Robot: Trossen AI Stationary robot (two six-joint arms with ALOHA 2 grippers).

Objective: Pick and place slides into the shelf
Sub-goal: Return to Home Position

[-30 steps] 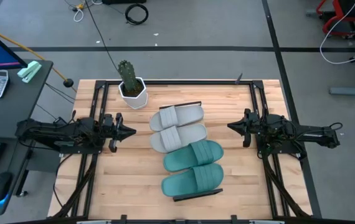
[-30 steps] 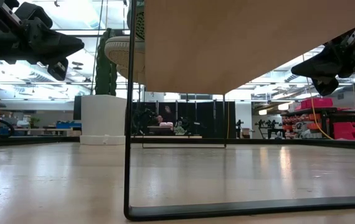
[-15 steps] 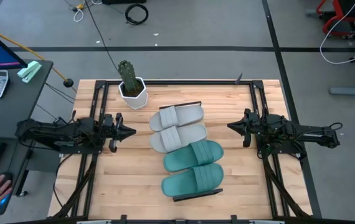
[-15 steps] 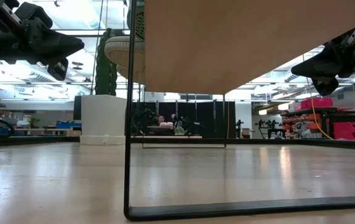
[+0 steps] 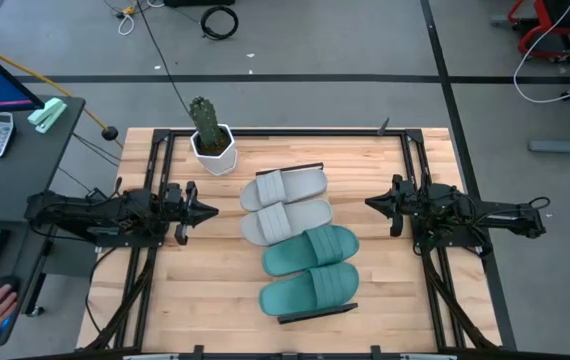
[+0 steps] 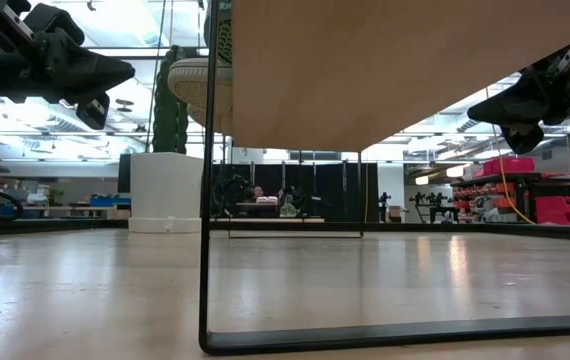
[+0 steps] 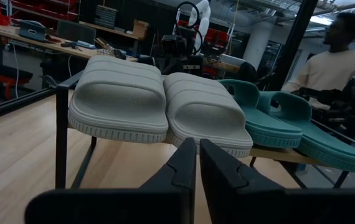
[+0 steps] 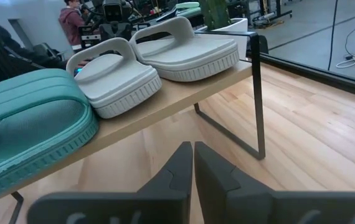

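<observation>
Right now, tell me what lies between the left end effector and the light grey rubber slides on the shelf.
Only bare butcher-block tabletop lies between the left end effector and the two light grey rubber slides; the high view shows it.

Left gripper (image 5: 209,210) and right gripper (image 5: 370,203) closed, facing inward

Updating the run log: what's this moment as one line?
grey slides, green slides: on shelf | left gripper: shut, empty, left of shelf | right gripper: shut, empty, right of shelf
</observation>
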